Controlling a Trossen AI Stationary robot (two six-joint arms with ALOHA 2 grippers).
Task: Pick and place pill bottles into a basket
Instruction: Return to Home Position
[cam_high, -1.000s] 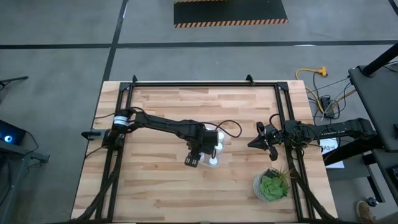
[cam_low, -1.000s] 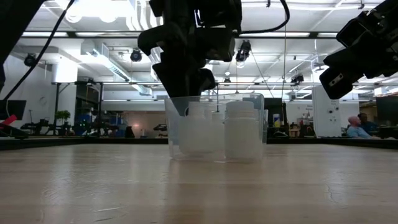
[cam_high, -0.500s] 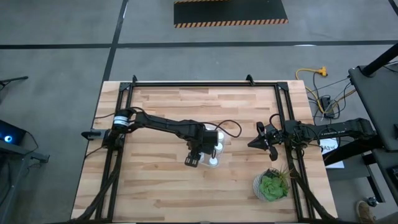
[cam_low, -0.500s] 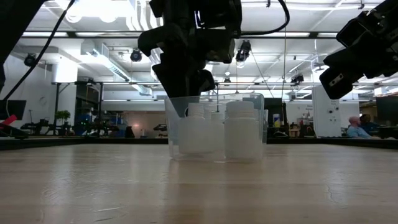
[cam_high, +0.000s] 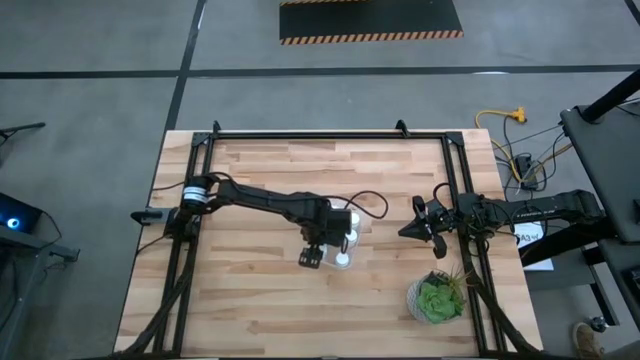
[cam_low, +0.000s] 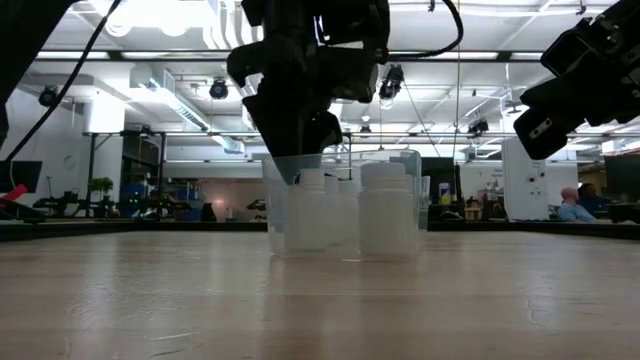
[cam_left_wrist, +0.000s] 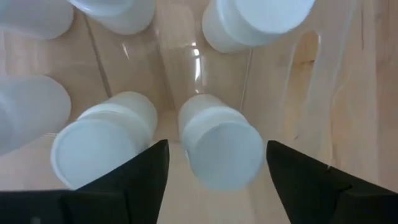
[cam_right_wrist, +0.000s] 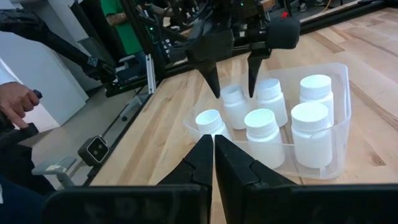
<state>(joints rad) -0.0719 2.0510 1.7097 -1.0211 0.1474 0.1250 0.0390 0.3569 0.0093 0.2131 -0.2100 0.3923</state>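
The basket (cam_right_wrist: 343, 106), a clear bin, stands mid-table and holds several white pill bottles, all upright on its floor. My left gripper (cam_right_wrist: 231, 84) hangs over the basket, pointing down and open. Its fingers stand on either side of one bottle (cam_left_wrist: 224, 155) with a gap on each side. Another bottle (cam_left_wrist: 102, 146) stands right beside that one. In the low view the basket (cam_low: 275, 200) shows below the left arm. My right gripper (cam_high: 405, 232) waits shut at the table's right side, pointing toward the basket.
A green potted plant (cam_high: 437, 298) stands at the near right corner. Black frame rails (cam_high: 190, 200) run along the table's left, far and right edges. Bare wood lies left of and in front of the basket. A person's hand (cam_right_wrist: 15, 99) shows beyond the table.
My left gripper has stayed over the basket, and its fingers have spread apart above a bottle. That bottle still stands on the basket's floor.
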